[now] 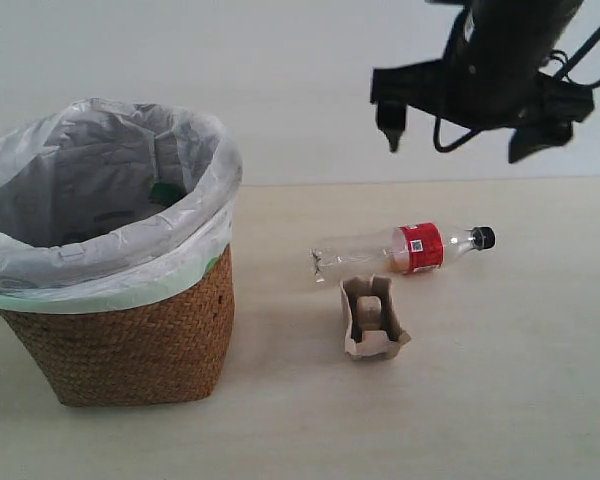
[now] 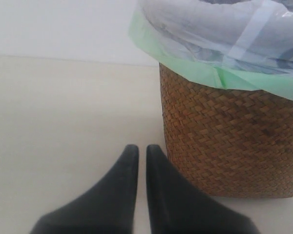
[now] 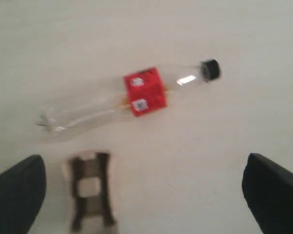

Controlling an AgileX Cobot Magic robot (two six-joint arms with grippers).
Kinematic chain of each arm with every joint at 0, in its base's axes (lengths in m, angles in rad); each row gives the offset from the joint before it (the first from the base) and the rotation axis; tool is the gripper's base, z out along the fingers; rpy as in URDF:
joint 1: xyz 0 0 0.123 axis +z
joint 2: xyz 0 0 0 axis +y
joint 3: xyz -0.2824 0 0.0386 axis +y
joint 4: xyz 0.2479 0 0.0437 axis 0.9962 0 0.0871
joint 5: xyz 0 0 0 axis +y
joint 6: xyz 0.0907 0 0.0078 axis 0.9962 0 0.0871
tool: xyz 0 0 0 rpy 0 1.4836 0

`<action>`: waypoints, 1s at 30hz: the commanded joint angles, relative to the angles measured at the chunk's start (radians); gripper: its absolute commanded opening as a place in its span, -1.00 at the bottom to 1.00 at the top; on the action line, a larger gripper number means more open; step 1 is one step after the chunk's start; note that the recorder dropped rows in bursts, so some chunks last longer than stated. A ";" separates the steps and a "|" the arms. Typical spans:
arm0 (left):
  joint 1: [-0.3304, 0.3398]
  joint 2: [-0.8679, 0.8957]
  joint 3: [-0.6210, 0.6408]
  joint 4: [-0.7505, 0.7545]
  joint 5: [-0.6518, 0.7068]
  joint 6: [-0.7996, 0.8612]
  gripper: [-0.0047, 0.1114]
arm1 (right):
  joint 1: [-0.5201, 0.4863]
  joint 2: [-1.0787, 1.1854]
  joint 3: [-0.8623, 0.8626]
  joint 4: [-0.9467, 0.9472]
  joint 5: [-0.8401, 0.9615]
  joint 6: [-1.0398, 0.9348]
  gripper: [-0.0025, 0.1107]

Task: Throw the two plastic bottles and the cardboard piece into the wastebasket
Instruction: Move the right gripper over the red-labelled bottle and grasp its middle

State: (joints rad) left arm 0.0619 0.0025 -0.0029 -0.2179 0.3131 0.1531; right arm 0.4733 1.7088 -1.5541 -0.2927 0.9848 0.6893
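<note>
The smaller bottle, clear with a red label and black cap, lies on its side on the table. Just in front of it stands the beige cardboard piece. My right gripper hangs high above both, open wide and holding nothing. The wicker wastebasket with its plastic liner stands at the left. My left gripper is shut and empty, well above the table beside the basket's wall. The larger bottle is not clearly visible; a small green patch shows inside the liner.
The pale tabletop stretches around the basket and the two lying items, with a plain white wall behind. The left arm does not show in the exterior view.
</note>
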 commanded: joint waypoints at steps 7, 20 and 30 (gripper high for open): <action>0.003 -0.002 0.003 0.002 -0.003 -0.009 -0.82 | -0.095 0.187 -0.005 0.033 0.057 -0.092 0.85; 0.003 -0.002 0.003 0.002 -0.003 -0.009 -0.82 | -0.095 0.375 -0.005 0.177 -0.264 0.011 0.85; 0.003 -0.002 0.003 0.002 -0.003 -0.009 -0.82 | -0.093 0.420 -0.005 0.212 -0.375 -0.004 0.85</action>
State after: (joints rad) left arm 0.0619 0.0025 -0.0029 -0.2179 0.3131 0.1531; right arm 0.3861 2.1301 -1.5541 -0.0794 0.6429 0.6924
